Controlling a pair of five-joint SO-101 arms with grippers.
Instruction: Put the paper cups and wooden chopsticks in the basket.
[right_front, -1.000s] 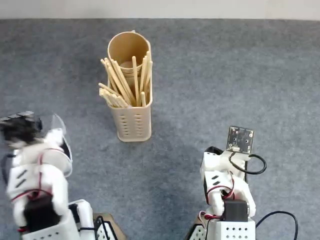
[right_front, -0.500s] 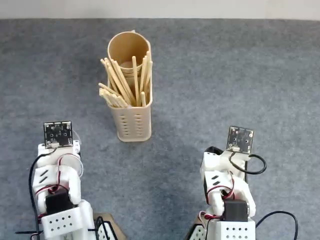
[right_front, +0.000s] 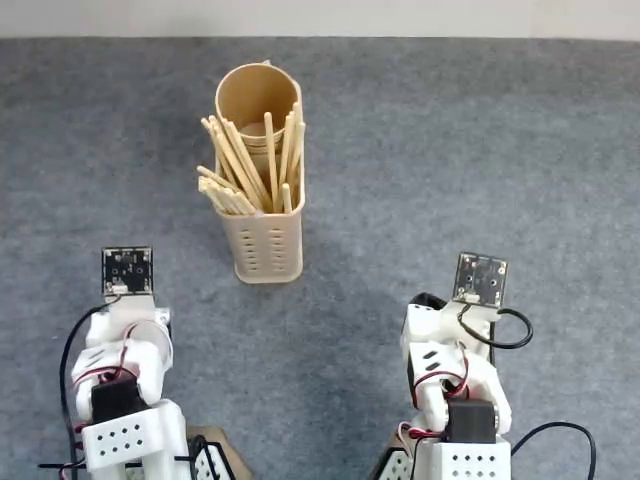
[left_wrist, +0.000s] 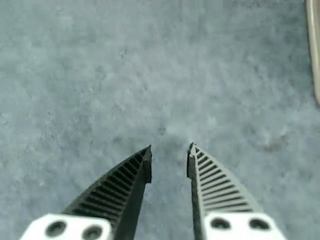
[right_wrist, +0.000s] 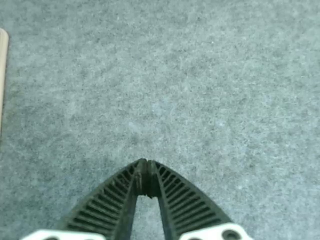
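A beige perforated basket (right_front: 262, 245) stands on the grey carpet, left of centre. Stacked paper cups (right_front: 250, 95) sit in its far end, and several wooden chopsticks (right_front: 240, 170) lean inside it in front of the cups. The left arm (right_front: 125, 350) is folded at the near left. My left gripper (left_wrist: 169, 149) hangs just above bare carpet, open by a narrow gap and holding nothing. The right arm (right_front: 455, 365) is folded at the near right, and my right gripper (right_wrist: 145, 163) is shut and empty over the carpet. A basket edge (left_wrist: 315, 50) shows at the rim of the left wrist view.
Grey carpet (right_front: 450, 150) covers the whole table. A pale strip (right_wrist: 2, 75), apparently the basket's side, lies at the border of the right wrist view. Open floor lies between the two arms and to the right of the basket.
The left arm has come down from a raised position and settled into its folded pose at the near left. The right arm and the basket have not moved.
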